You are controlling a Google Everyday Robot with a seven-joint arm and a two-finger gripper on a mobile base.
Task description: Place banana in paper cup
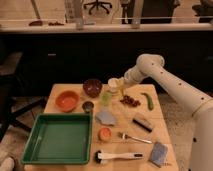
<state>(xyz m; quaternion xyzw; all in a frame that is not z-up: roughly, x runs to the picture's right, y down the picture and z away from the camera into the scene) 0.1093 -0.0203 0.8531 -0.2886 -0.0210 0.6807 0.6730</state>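
Wooden table (pixel 120 110), dark counter behind. At table's 12 o'clock: white cylindrical paper cup (pixel 114 83). Gripper (pixel 123 88) at cup's 3 o'clock, jaws together, apparently pinching pale-yellow curved toy banana (pixel 121 91). Banana likely light, stiff, slick plastic; mid-length pinch safest.

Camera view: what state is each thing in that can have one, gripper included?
paper cup: upright, mouth up.
gripper: jaws shut, just right of the cup, above the table.
banana: pale yellow, seemingly held in the jaws; not in the cup.
orange bowl: upright.
dark bowl: upright.
green tray: flat, nothing seen inside.
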